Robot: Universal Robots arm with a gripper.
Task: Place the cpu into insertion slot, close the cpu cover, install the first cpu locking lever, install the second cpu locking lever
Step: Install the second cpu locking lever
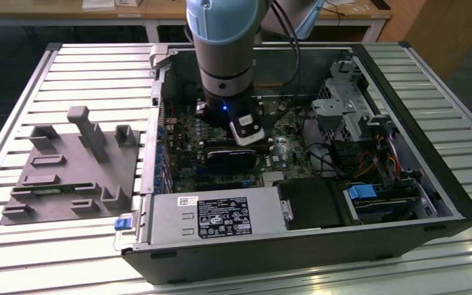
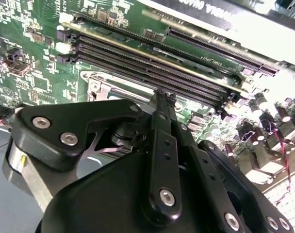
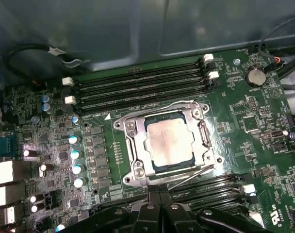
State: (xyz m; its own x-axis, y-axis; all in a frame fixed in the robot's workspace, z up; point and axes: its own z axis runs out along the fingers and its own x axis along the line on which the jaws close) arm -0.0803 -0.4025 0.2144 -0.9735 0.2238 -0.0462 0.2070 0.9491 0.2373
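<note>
In the first wrist view the cpu (image 3: 169, 141), a dull silver square, lies in the insertion slot (image 3: 119, 124) on the green motherboard. The cpu cover (image 3: 138, 148), a silver frame, lies flat around it. One thin wire locking lever (image 3: 152, 108) runs along the slot's edge beside the memory slots. The other lever (image 3: 196, 174) stands out at a slant from the opposite edge, its free end close to my fingertips. My gripper (image 3: 159, 196) is shut, its black fingers together just off that edge of the slot. It also shows from behind in the second wrist view (image 2: 164, 97) and inside the case in the exterior view (image 1: 248, 136).
Long black memory slots (image 3: 142, 85) flank the socket on two sides. The open computer case (image 1: 432, 184) lies on a slatted table, with a power supply (image 1: 219, 218), a drive cage (image 1: 343, 110) and cables (image 1: 334, 166) inside. A grey fixture (image 1: 72, 166) sits at the exterior view's left.
</note>
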